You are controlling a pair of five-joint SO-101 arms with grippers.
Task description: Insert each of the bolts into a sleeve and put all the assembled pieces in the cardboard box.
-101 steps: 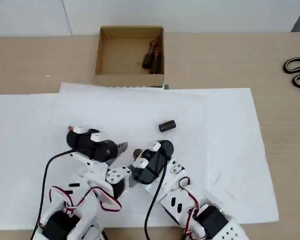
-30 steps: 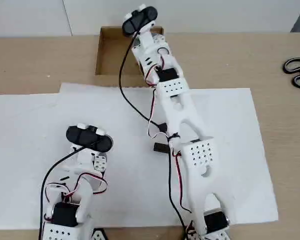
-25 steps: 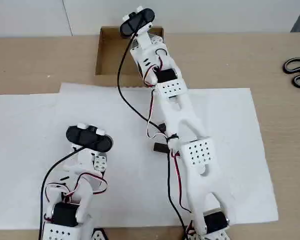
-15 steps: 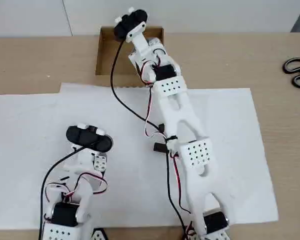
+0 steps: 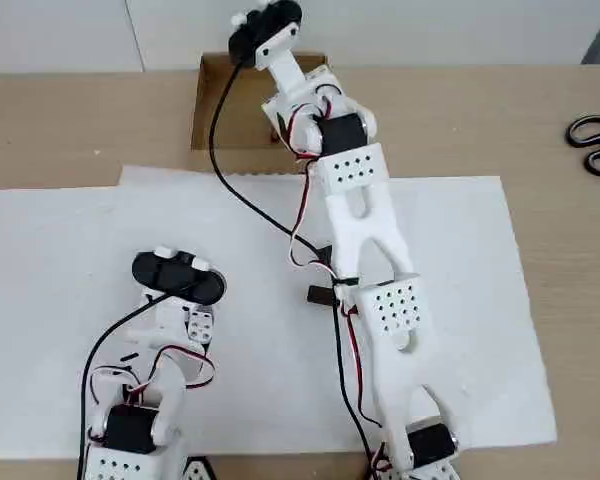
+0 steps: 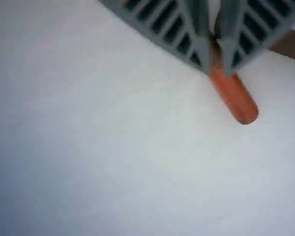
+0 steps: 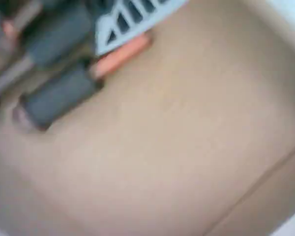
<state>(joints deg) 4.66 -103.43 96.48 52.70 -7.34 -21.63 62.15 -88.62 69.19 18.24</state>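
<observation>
My right arm stretches across the paper, its wrist over the cardboard box (image 5: 208,112) at the table's far side. In the right wrist view my right gripper (image 7: 122,30) hangs just above the box floor (image 7: 187,147). An orange bolt (image 7: 122,55) seated in a dark sleeve (image 7: 59,97) reaches up to the gripper; whether it is held is unclear. More dark assembled pieces (image 7: 49,29) lie beside it. My left gripper (image 6: 214,58) is shut on a copper bolt (image 6: 234,97) just above the white paper (image 6: 88,147).
White paper (image 5: 70,260) covers the near half of the table. Black scissors (image 5: 595,140) lie at the far right edge. A small dark piece (image 5: 324,256) peeks from under the right arm. The left arm (image 5: 175,277) sits at the front left.
Since 3.4 s ago the right arm has stretched from the front out to the box. In the last second its wrist shifted only slightly over the box. The left arm moved at first, then stayed still.
</observation>
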